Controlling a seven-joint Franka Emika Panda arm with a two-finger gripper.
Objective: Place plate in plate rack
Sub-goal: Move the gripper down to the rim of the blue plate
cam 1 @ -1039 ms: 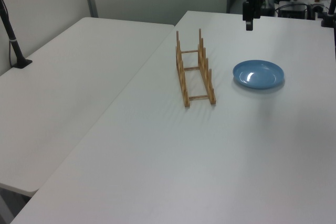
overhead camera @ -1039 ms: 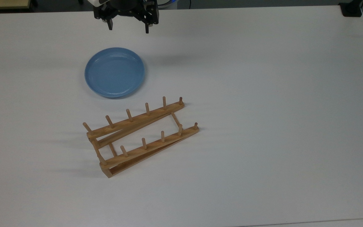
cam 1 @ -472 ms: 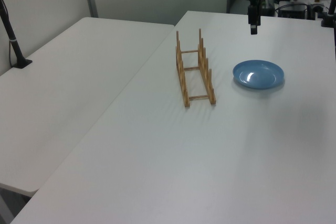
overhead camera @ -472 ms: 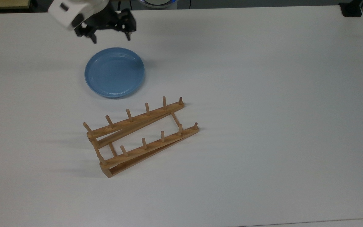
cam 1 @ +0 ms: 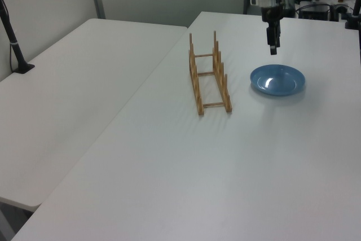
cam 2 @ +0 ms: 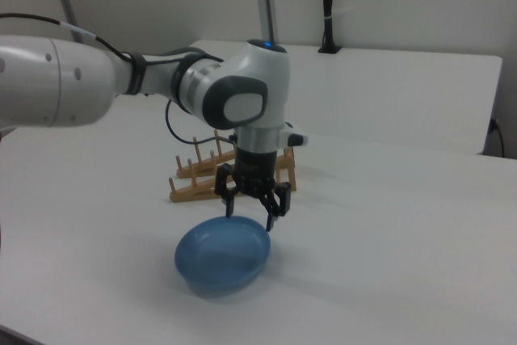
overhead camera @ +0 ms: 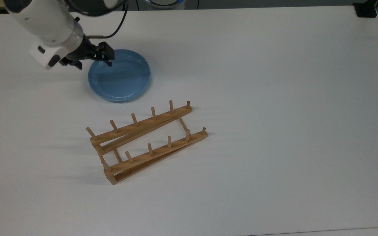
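- My gripper (cam 2: 250,216) hovers over the plate's (overhead camera: 120,77) rim, fingers spread, holding nothing.
- Plate flat on table (overhead camera: 274,98), near plate rack (overhead camera: 146,141), apart.

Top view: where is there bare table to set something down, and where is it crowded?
Free: the table to the top view's right of the plate rack, and the strip below it. Crowded: the top view's upper left, where the open end effector hovers over the plate rim.

A white table (overhead camera: 274,98) carries two things: the light-blue plate (overhead camera: 120,78) lying flat at about ten o'clock in the top view, and the wooden plate rack (overhead camera: 146,141) (standing diagonally) near centre, just apart.
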